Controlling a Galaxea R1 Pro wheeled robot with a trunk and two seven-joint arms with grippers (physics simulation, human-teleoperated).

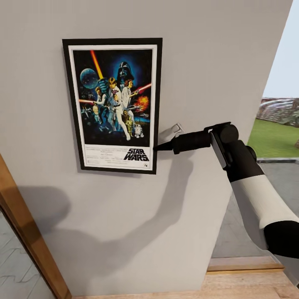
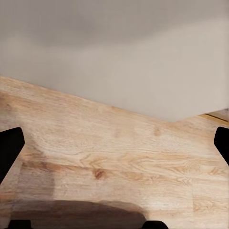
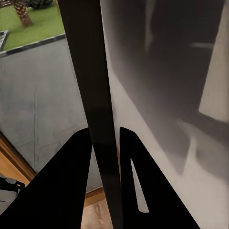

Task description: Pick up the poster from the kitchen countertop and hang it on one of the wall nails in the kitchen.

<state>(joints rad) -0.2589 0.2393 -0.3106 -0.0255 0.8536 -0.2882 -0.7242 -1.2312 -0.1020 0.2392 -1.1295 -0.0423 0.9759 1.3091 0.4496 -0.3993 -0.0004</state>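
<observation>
Poster (image 1: 113, 104) flat against the grey wall (image 1: 216, 50) — right tool (image 1: 157, 147) clamps its lower right frame edge (hanging step). Next: settle onto nail — unseen — then release. Left tool (image 2: 114, 152) wide.

poster (image 1: 112, 106) flat up against the wall (image 1: 199, 62), right gripper (image 1: 157, 146) coming in from the right at its lower right edge, fingers (image 3: 71, 186) either side of the frame, floor (image 1: 249, 282) below, lawn (image 1: 272, 139) off right
</observation>
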